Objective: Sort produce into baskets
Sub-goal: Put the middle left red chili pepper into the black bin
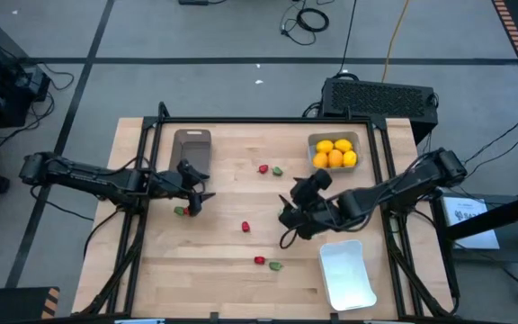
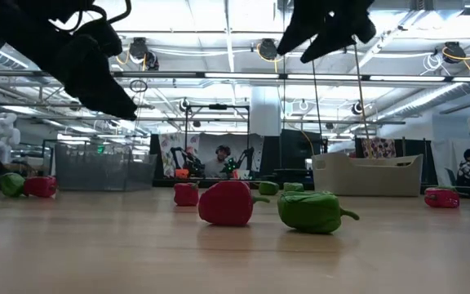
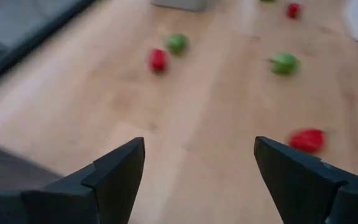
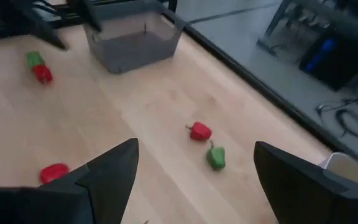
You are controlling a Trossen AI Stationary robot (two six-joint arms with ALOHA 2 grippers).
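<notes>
Now, left fingers (image 3: 120,171): spread wide apart, holding nothing, above bare table (image 1: 232,270).
Right fingers (image 4: 114,171): also spread wide, empty, raised over the table's middle.
Left gripper (image 1: 192,191): just beside the brown-grey basket (image 1: 192,148), with a red-and-green pair (image 1: 182,211) close by.
Right gripper (image 1: 295,216): between the citrus basket and the white basket (image 1: 346,273).
Baskets: three.
Citrus (image 1: 334,152): about five yellow and orange pieces, all in the light grey-blue basket (image 1: 314,158) at the far right.
Red pieces: four on the table, one (image 1: 245,228) lying alone.
Green pieces: at least four, most beside a red one (image 1: 263,168).
Brown-grey basket and white basket: nothing seen inside.
Writing: none readable.
</notes>
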